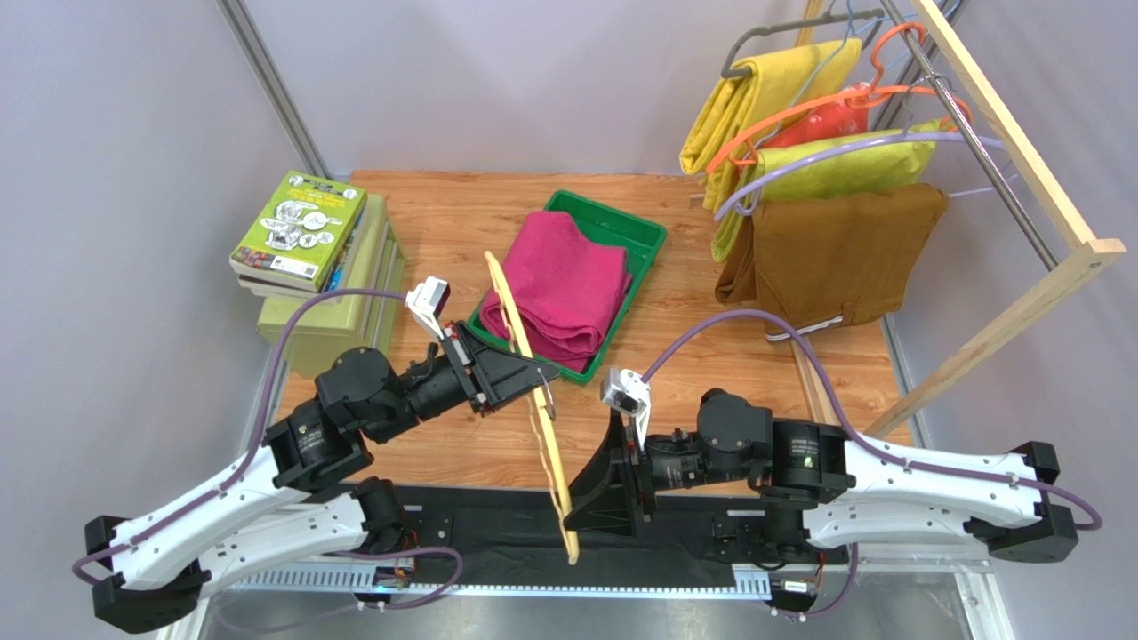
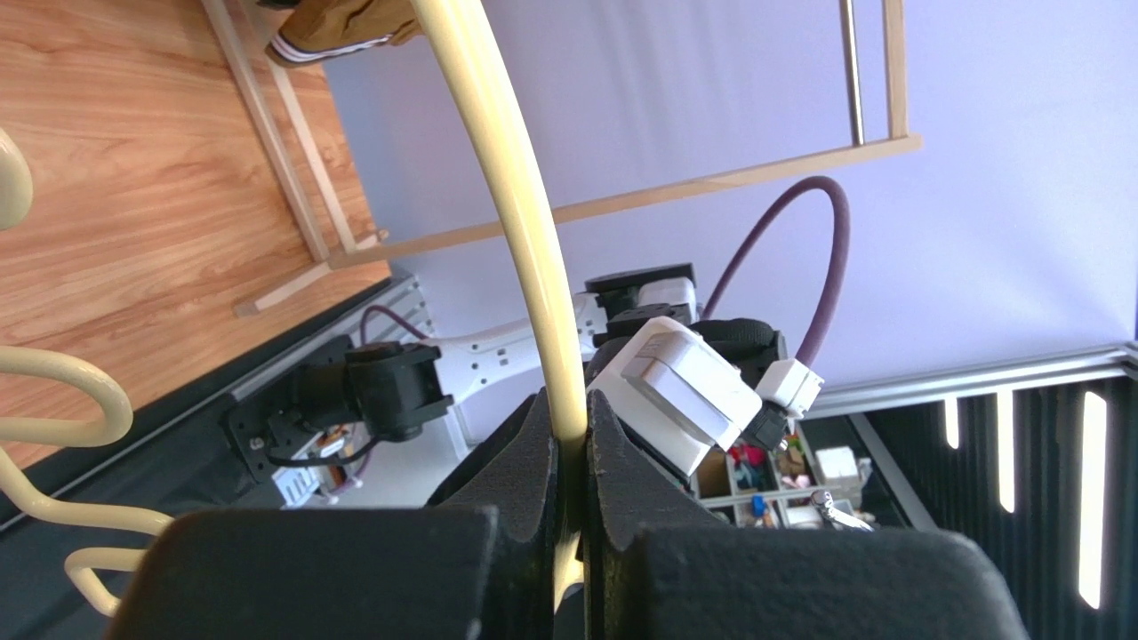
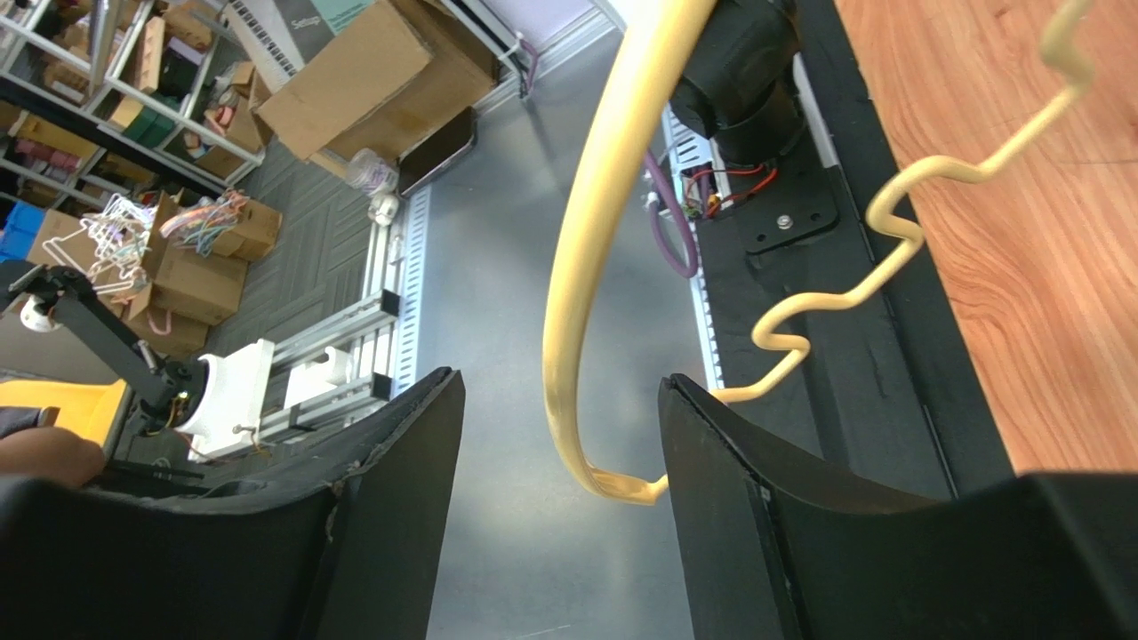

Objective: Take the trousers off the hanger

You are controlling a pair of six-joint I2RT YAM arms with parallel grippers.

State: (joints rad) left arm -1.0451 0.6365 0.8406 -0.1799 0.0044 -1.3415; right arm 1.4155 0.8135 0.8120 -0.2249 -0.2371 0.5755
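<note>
The trousers [image 1: 554, 287] are plain bright magenta-pink and the tray [image 1: 608, 214] is deep green. The hanger [image 2: 514, 200] is pale cream-yellow. The desk [image 1: 441, 214] shows warm orange-brown wood grain, and the mat [image 1: 468, 514] is black. The hanging garments are one yellow [image 1: 748, 107], one red [image 1: 828, 127], one olive-green [image 1: 855, 171] and one brown [image 1: 835, 254] with a pale hem. One spare hanger is orange [image 1: 802, 118], another lilac [image 1: 868, 147]. The top book [image 1: 301, 227] has a lime-green illustrated cover. The fingers [image 3: 388, 520] are black and the cables [image 1: 748, 318] are purple.
</note>
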